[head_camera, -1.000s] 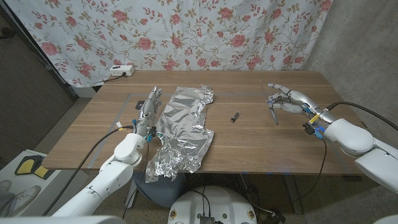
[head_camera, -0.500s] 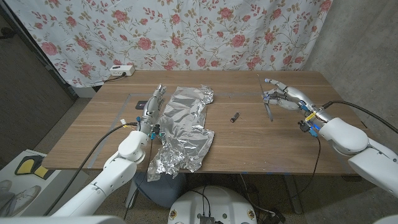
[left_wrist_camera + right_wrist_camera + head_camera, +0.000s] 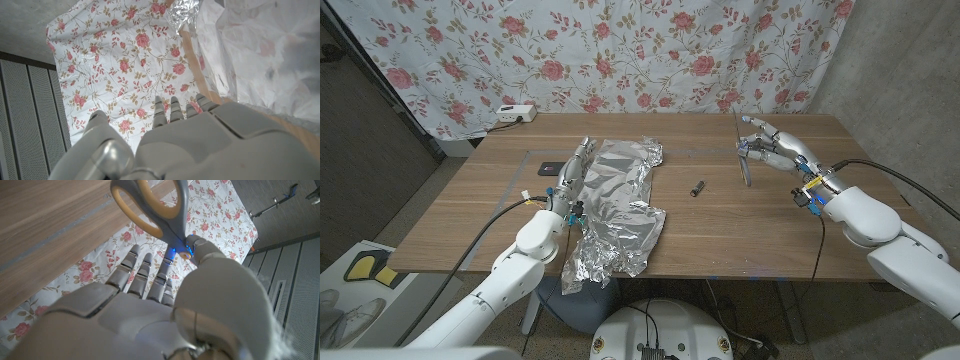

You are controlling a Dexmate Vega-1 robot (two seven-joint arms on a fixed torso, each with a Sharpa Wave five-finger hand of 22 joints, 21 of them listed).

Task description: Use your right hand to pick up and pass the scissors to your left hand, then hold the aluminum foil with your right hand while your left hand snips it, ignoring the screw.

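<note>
My right hand [image 3: 775, 152] has drifted left and a little farther across the table, carrying the scissors [image 3: 744, 157] with it; they now hang more upright, blades pointing up, well apart from the wood. My left hand [image 3: 572, 174] has slid right, its fingers now hovering over the left edge of the aluminum foil [image 3: 615, 205].

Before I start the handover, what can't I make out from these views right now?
- Scissors: blade tips too thin and small in the head view; in the right wrist view the hand hides everything past the handles, so blades open or closed is unclear.
- Right hand: its own back hides the grip contact in the wrist view.
- Screw: too small for detail.
- Aluminum foil: near end hangs past the table edge.
- Left hand: palm side hidden.
</note>
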